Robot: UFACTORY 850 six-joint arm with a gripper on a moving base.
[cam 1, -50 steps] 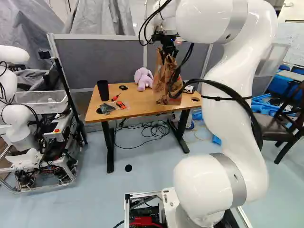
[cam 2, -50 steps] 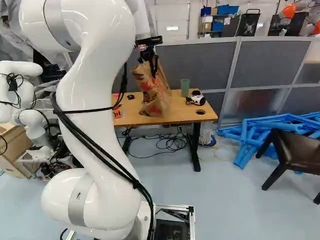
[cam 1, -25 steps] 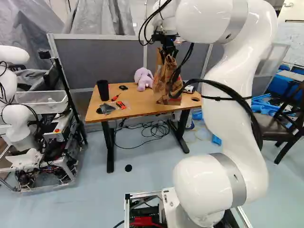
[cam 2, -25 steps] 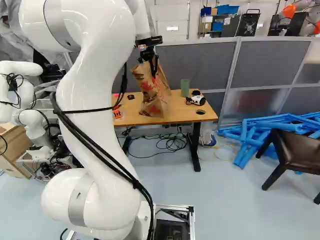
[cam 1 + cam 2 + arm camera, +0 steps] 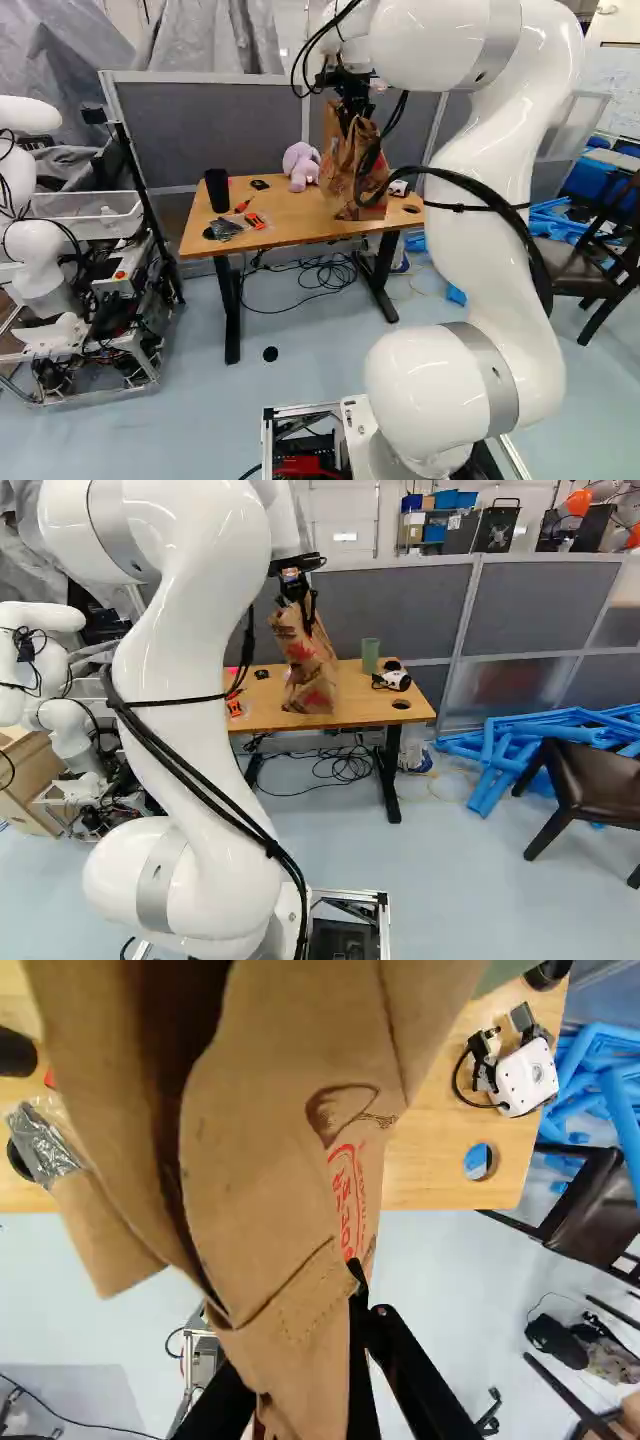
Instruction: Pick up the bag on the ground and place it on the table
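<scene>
Over the table [image 5: 365, 711], a black gripper [image 5: 299, 606] clamps a brown paper bag [image 5: 308, 672] by its top, long axis running down toward the tabletop; whether its bottom touches is unclear.

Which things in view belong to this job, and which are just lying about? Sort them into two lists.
For the job:
- brown paper bag
- wooden table
- gripper, its fingers closed on the bag

Just lying about:
- purple plush toy
- black cup
- green cup
- white device
- blue frames
- dark chair
</scene>
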